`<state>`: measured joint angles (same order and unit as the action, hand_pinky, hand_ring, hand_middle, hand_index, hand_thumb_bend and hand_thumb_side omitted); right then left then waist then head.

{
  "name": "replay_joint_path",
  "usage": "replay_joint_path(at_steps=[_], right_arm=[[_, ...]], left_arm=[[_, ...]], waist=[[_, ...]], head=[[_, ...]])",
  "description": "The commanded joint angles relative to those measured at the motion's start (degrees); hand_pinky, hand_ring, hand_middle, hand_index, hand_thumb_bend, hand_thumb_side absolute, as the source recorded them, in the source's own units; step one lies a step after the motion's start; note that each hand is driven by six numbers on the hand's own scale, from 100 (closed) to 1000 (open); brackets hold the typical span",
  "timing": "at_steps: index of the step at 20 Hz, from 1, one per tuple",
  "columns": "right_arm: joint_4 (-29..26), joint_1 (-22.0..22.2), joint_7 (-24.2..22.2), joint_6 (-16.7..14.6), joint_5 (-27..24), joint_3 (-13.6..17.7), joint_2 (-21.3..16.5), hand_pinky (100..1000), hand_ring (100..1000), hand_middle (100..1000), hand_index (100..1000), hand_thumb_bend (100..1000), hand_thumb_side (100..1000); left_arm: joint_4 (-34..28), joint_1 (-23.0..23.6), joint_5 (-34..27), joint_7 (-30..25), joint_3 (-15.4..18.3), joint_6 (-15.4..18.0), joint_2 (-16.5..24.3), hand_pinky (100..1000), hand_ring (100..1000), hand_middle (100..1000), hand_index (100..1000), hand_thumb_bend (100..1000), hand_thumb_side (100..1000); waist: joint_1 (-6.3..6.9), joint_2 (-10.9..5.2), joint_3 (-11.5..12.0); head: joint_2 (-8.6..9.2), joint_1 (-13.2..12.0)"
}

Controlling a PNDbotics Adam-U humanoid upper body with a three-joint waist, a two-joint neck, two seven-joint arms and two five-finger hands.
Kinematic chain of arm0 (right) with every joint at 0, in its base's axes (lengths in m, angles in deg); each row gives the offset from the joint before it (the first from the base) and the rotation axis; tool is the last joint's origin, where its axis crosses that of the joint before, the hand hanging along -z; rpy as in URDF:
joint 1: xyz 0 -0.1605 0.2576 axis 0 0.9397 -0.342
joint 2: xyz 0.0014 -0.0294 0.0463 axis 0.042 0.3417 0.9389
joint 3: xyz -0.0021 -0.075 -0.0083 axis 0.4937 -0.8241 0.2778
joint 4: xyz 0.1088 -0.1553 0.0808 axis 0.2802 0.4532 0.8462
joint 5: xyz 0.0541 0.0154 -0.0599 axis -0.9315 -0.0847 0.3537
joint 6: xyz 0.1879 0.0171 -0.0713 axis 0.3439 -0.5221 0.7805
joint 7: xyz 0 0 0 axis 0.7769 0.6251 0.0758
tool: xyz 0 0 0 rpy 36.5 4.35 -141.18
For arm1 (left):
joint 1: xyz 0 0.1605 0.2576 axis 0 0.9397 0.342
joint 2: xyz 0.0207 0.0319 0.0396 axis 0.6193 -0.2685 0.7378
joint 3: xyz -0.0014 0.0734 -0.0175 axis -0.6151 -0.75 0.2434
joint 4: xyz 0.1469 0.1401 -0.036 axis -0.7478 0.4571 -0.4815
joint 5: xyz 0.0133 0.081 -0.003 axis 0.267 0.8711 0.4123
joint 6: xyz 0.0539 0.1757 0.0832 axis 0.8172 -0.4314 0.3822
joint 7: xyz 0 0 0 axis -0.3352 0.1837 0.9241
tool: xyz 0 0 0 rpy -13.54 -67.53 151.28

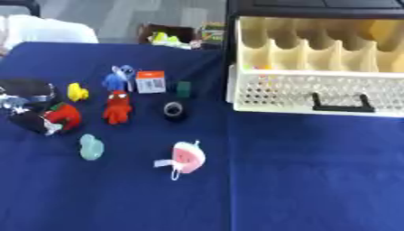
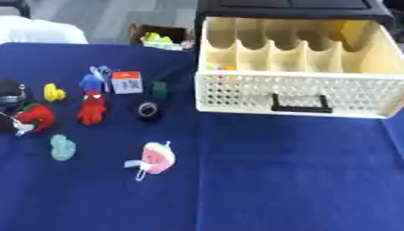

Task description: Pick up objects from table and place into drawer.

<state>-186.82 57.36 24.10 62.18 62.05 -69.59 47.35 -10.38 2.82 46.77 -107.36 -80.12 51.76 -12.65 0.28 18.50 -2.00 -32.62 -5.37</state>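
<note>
L hand [image 1: 31,108] at table's [image 1: 315,180] left edge, curled round red toy [image 1: 65,116]. Drawer [image 2: 292,67] open. R hand not seen.

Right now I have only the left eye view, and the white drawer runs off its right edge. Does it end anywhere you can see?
Observer: Yes. In the right eye view the drawer shows whole, and its right wall stands inside the picture.
Operator: Is there anything past that wall?
Observer: Only a narrow strip of the blue table, with nothing lying on it.
</note>
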Motion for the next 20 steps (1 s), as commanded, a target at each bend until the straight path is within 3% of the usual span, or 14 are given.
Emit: replay_joint_path(at_steps=[1,9,20], right_arm=[[-0.81,-0.60,0.19,-0.13,0.08,0.78,-1.03,776,507,415,737,100,1000],[-0.81,-0.44,0.43,-0.25,-0.08,0.88,-0.87,776,508,415,734,100,1000],[-0.81,-0.01,0.87,-0.41,-0.09,0.96,-1.02,777,510,417,731,100,1000]], left_arm=[[-1.05,-1.17,-0.83,0.16,0.50,-0.96,1.30,117,377,430,552,100,365],[-2.13,-2.02,-3.10,0.09,1.21,-3.06,1.28,100,348,412,511,100,251],[-5.68,-4.77,-6.56,-0.89,2.50,-5.71,1.21,100,315,389,479,100,244]], waist=[[0.09,-1.11,0.08],[0.10,-1.40,0.21],[0.64,-2.18,0.45]], head=[[0.34,0.23],[0.70,2.36],[0.28,2.23]])
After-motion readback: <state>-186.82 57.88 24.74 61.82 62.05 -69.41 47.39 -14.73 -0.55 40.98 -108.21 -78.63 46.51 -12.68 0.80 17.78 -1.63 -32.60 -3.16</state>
